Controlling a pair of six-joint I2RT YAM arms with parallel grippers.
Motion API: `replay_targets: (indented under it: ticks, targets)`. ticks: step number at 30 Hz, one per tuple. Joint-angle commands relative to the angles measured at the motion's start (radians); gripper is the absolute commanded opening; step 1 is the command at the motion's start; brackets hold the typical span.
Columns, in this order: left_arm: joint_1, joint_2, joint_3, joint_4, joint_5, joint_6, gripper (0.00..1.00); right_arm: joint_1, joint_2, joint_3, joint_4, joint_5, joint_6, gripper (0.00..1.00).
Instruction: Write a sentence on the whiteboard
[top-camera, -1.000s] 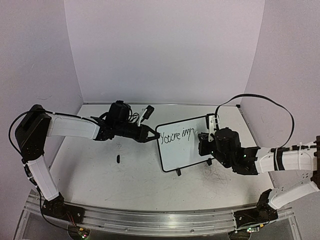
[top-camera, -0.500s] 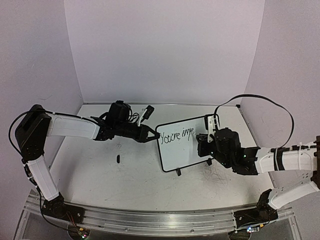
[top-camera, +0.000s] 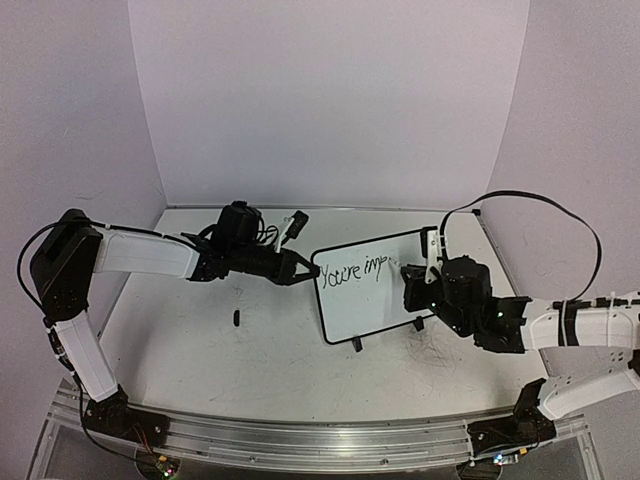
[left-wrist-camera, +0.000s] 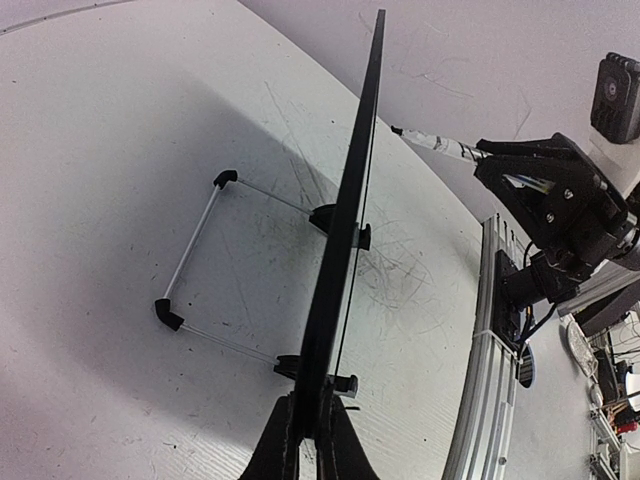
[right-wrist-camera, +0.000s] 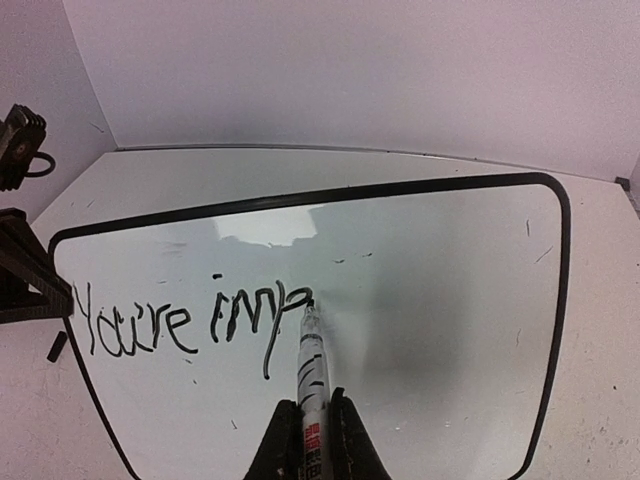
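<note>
The whiteboard (top-camera: 365, 305) stands tilted on its small black feet at mid-table, with "You're imp" written along its top in black. My left gripper (top-camera: 306, 272) is shut on the board's left edge; in the left wrist view the board (left-wrist-camera: 352, 210) runs edge-on out of the closed left gripper (left-wrist-camera: 308, 415). My right gripper (right-wrist-camera: 311, 412) is shut on a white marker (right-wrist-camera: 311, 365), whose tip is just off the whiteboard (right-wrist-camera: 430, 300) near the end of the "p". In the top view the right gripper (top-camera: 409, 282) is at the board's right half.
A small black cap (top-camera: 236, 318) lies on the table left of the board. A wire stand (left-wrist-camera: 190, 255) props the board from behind. White walls close in the back and both sides. A metal rail (top-camera: 300, 440) runs along the near edge.
The right gripper has drawn the marker a little to the right, finishing the "p" after "im". The right arm's elbow has swung outward. The left arm has held still.
</note>
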Motion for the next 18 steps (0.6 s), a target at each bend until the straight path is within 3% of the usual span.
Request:
replay_targets:
  ticks: [1, 18]
  targets:
    - [0.013, -0.022, 0.001, -0.05, -0.062, 0.03, 0.0, -0.011, -0.003, 0.007, 0.023, 0.03, -0.004, 0.0]
    - [0.013, -0.022, 0.001, -0.048, -0.061, 0.032, 0.0, -0.021, 0.044, 0.04, 0.069, 0.028, -0.035, 0.0]
